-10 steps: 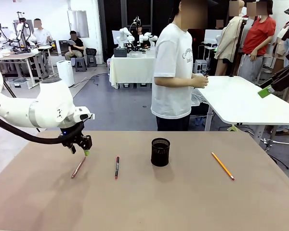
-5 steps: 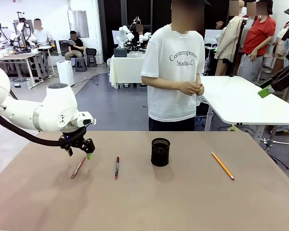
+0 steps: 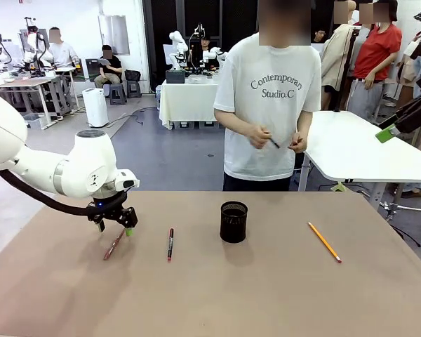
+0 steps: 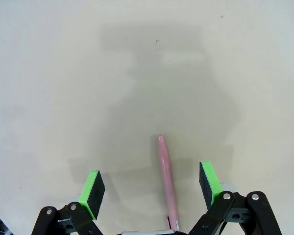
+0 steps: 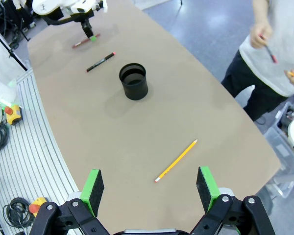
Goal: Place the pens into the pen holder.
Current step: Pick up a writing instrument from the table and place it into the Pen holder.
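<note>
The brownish-red pen [image 3: 114, 245] lies flat on the brown table [image 3: 210, 302] at the left. My left gripper [image 3: 115, 228] hovers just above its far end, open; in the left wrist view the pen [image 4: 165, 181] lies between the spread green pads [image 4: 94, 188], touching neither. A dark pen with red ends [image 3: 170, 243] lies to its right, then the black mesh pen holder [image 3: 233, 222], upright. The yellow-orange pencil [image 3: 324, 242] lies at the right. My right gripper [image 5: 149, 188] hangs open high above the table's right part, looking down on the pencil [image 5: 176, 160] and the holder [image 5: 134, 81].
A person in a white T-shirt [image 3: 270, 105] stands at the far edge behind the holder, holding a thin stick [image 3: 274, 142] in one hand. A white table [image 3: 365, 151] stands beyond on the right. Bare tabletop stretches across the near half.
My left gripper has opened wider and moved down toward the brownish-red pen, which stays on the table. The person has turned to face the table and shifted right.
</note>
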Robot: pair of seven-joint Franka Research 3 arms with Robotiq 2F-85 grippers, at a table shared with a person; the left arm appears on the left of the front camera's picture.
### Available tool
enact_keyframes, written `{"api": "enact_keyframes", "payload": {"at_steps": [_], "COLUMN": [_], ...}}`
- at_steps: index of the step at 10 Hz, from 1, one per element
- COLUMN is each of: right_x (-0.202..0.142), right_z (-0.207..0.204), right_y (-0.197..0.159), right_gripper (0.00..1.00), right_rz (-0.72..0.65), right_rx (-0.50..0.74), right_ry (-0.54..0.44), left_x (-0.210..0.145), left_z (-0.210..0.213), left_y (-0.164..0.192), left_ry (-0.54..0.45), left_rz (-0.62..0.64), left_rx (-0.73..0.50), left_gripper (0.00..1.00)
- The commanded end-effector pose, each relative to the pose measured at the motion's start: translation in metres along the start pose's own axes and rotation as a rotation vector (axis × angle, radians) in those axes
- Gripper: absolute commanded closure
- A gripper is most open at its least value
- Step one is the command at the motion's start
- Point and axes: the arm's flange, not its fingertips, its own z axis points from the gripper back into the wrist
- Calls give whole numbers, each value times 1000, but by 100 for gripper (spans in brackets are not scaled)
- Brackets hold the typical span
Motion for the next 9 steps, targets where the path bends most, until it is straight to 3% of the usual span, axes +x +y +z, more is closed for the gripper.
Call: {"api": "enact_keyframes", "payload": {"at_steps": [1,6,9], "right_x": [2,2,2], "right_z": [0,0,0], "right_y": [1,1,1], "right_gripper": [0,0,0], "right_rz": [-2,-2,-2], "right_rx": [-1,-1,-1], "right_ry": [-10,-10,-10], "left_x": [5,5,5], "left_z": [-1,-3,-4], "left_y": [-3,-6,-7], "left_ry": [16,83,98], "left_rz": [24,29,24], "left_rx": [25,43,40], "left_gripper": [0,99,100]}}
